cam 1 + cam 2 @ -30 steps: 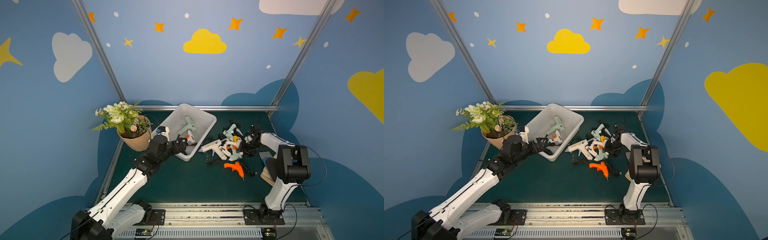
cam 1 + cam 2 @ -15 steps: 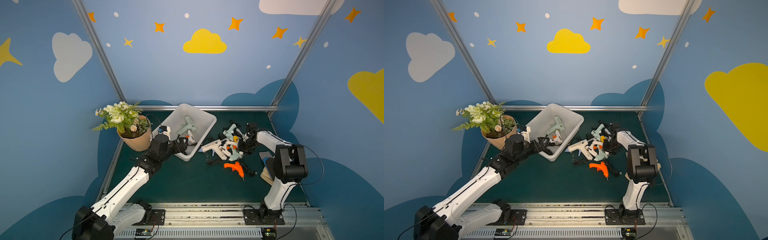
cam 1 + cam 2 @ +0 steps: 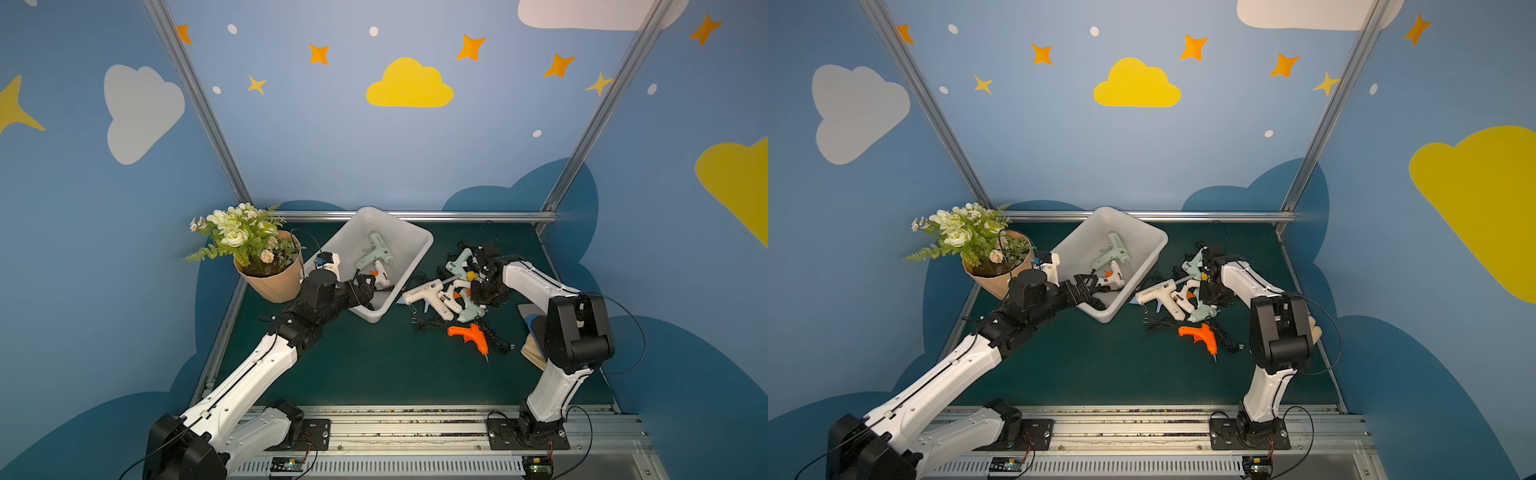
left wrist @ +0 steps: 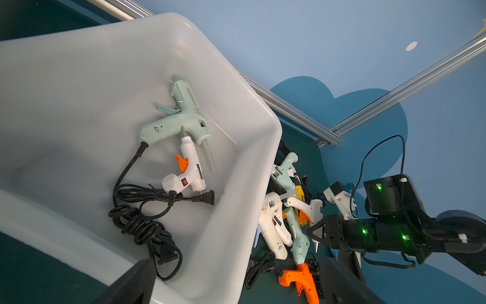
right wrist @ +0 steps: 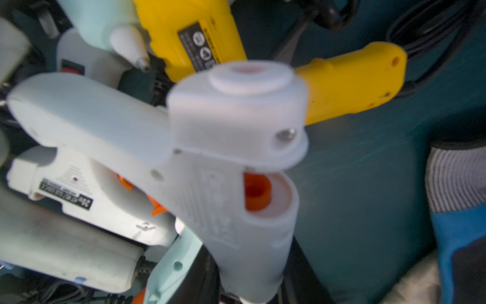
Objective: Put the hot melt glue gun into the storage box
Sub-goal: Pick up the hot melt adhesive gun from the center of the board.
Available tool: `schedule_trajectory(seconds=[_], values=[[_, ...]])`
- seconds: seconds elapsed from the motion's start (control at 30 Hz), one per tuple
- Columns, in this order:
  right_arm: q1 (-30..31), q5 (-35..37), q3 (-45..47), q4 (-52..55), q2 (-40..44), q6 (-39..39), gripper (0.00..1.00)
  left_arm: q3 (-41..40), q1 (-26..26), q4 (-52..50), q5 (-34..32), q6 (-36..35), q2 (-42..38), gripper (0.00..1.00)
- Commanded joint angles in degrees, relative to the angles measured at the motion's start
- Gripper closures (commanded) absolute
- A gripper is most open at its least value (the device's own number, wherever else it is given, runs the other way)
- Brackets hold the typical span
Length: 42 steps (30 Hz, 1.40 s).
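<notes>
Shallow white plastic storage box (image 3: 403, 245) holding two, mint-green glue gun (image 4: 181, 115), small white glue gun (image 4: 189, 168), left gripper (image 3: 368, 284) spread wide at its rim, right gripper (image 3: 477, 293) astride white hot melt glue gun (image 5: 223, 158) in corded pile (image 3: 432, 293) alongside, grip we cannot tell.

- Storage box (image 3: 409, 232): plain white.
- Mint-green glue gun (image 4: 184, 115), black cord.
- Small white glue gun (image 4: 190, 168), orange trigger, red switch.
- Orange glue gun (image 3: 469, 336).
- Yellow glue gun (image 5: 352, 81), black label.
- White glue gun (image 5: 231, 163), orange inside.
- Table mat (image 3: 374, 374): dark teal.
- Walls (image 3: 374, 158): blue, yellow clouds, orange stars.
</notes>
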<state>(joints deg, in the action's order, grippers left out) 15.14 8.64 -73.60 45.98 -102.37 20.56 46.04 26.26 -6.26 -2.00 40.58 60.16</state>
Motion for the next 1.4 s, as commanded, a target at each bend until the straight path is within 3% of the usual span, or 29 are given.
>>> schedule_trajectory(seconds=[0.0, 0.4, 0.7, 0.93, 1.2, 1.27, 1.37], values=[[0.62, 3.05, 1.49, 3.51, 6.12, 1.97, 1.00, -0.07, -0.18, 1.34, -0.50, -0.06, -0.87, 0.00], [1.70, 3.96, 3.65, 6.21, 24.31, 3.88, 1.00, 1.41, -0.18, 2.87, 5.43, -2.56, 0.95, 0.00], [2.42, -3.93, 6.47, 1.67, 38.84, 1.69, 1.00, 2.76, -0.01, 6.29, 15.00, -8.85, 3.22, 0.00], [4.03, -9.92, 8.54, -1.77, 47.78, -1.99, 1.00, 6.84, -0.03, 7.41, 27.08, -19.83, 6.37, 0.01], [6.55, -11.72, 10.07, -3.55, 49.85, -1.84, 1.00, 16.11, 3.21, 12.62, 50.57, -17.28, 14.25, 0.06], [7.45, -12.24, 10.30, -4.09, 49.59, -2.38, 1.00, 18.21, 5.33, 11.86, 52.76, -18.67, 15.73, 0.07], [8.75, -12.08, 9.97, -3.98, 48.87, -3.28, 1.00, 24.45, 7.45, 2.03, 53.32, -27.38, 17.11, 0.08]])
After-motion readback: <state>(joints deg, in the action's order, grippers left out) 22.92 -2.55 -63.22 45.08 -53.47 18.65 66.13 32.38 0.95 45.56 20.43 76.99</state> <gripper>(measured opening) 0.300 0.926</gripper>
